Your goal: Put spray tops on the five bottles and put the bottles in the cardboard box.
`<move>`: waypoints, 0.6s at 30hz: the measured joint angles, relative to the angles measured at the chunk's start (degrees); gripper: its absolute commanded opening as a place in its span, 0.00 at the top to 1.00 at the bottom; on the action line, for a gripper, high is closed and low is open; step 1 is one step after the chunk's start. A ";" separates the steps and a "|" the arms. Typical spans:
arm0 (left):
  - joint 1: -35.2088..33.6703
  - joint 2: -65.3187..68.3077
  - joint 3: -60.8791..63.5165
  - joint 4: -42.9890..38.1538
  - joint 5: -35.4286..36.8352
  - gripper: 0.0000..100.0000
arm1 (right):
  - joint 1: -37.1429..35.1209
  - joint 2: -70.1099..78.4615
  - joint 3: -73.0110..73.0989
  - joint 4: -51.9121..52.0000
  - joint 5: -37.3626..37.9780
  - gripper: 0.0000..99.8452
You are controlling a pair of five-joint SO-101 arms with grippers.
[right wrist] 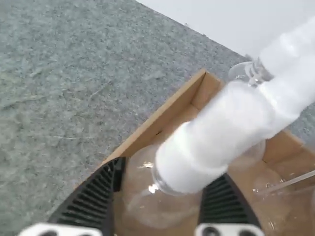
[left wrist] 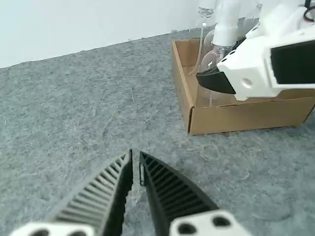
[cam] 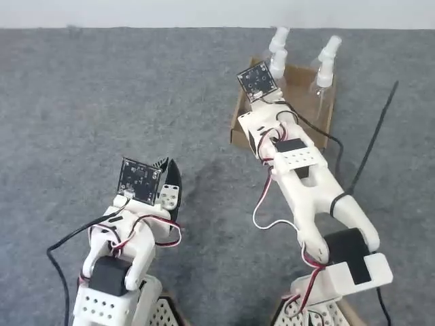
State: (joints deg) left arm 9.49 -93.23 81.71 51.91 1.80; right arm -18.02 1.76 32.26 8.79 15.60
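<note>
The cardboard box (cam: 237, 117) stands at the far right of the grey mat. My right gripper (right wrist: 167, 178) is over the box's near-left corner (right wrist: 162, 118), opening around a clear bottle (right wrist: 147, 196) that wears a white spray top (right wrist: 221, 132). In the high view this bottle's top (cam: 277, 62) pokes out just past the right wrist. Other clear bottles with white spray tops (cam: 325, 71) stand upright inside the box. My left gripper (left wrist: 136, 160) hangs over the bare mat, well short of the box (left wrist: 236, 115), shut with nothing between its fingers.
Grey felt covers the table, with open room left of the box and between the arms. A white wall (left wrist: 74, 24) runs behind the far edge. The right arm's cables (cam: 262, 197) loop beside it, and a black wire (cam: 374, 142) lies right of the box.
</note>
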 measured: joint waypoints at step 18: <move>0.00 0.00 0.00 0.00 0.00 0.99 | -0.09 0.00 0.00 0.00 0.00 0.70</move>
State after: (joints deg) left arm 9.49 -93.23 81.71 51.91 1.80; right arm -18.11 1.76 32.26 8.79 15.60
